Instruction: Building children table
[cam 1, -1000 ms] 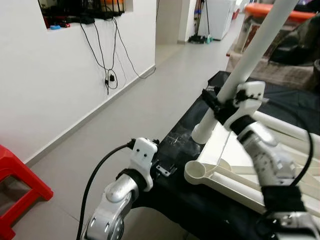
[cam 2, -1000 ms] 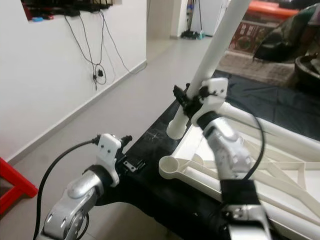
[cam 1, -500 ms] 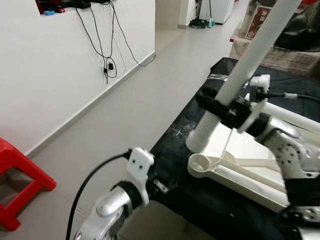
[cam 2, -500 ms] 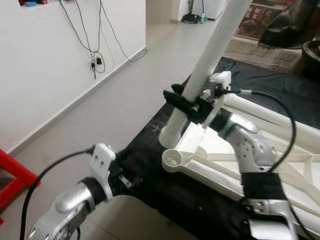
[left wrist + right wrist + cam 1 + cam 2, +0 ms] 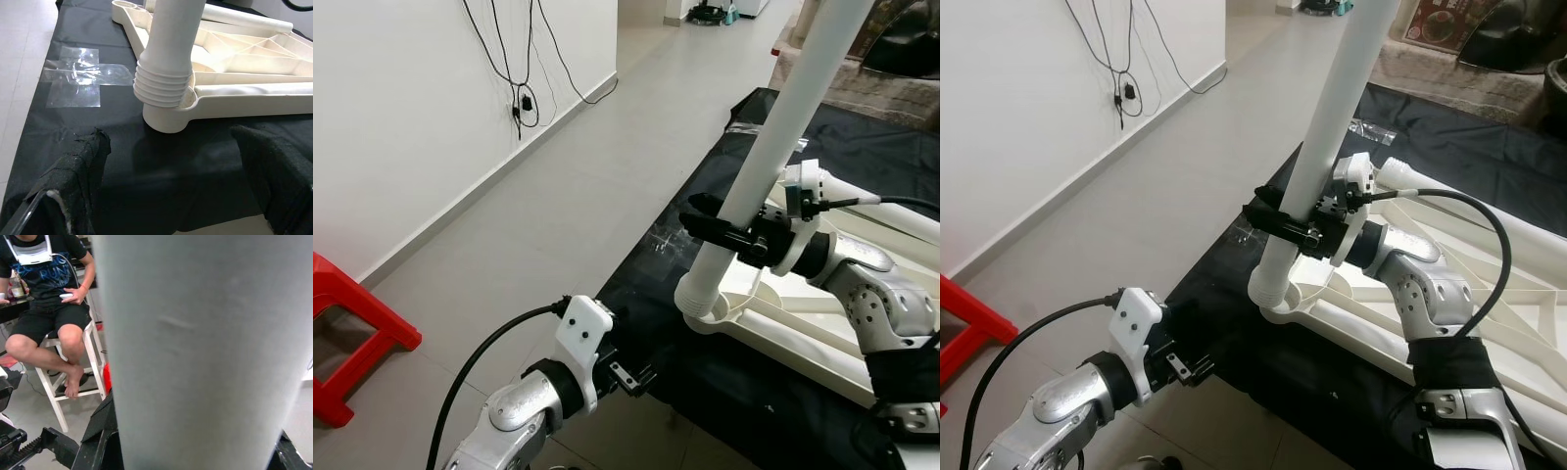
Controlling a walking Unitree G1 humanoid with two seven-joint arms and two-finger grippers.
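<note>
Step in hand: we judge we are seating a table leg (image 5: 773, 147) into the corner socket (image 5: 168, 115) of the upturned white table top (image 5: 1489, 323), which lies on a black cloth (image 5: 73, 142).
Right gripper (image 5: 729, 233): its black fingers (image 5: 703, 228) pinch the leg low on its shaft, one either side, a little above the ribbed end.
Leg position: the ribbed end (image 5: 164, 85) is at the socket's rim, not yet in it, just below our fingers; the shaft leans away from upright, its top tilted toward the far end of the room.
Left gripper (image 5: 631, 375): it hovers off the cloth's near edge, well short of the socket; its wrist view puts the padded fingers (image 5: 80, 161) spread apart, holding nothing.
Doing it well: we think the leg should be brought upright over the socket first, then pressed straight down along its own axis, so the ribs enter evenly.
Risk: pushing while tilted may jam the ribs or slide the top on the cloth.
Unclear: how deep the ribs will sit.
Nearby: a person (image 5: 49, 298) sits on a white stool (image 5: 73, 377).
</note>
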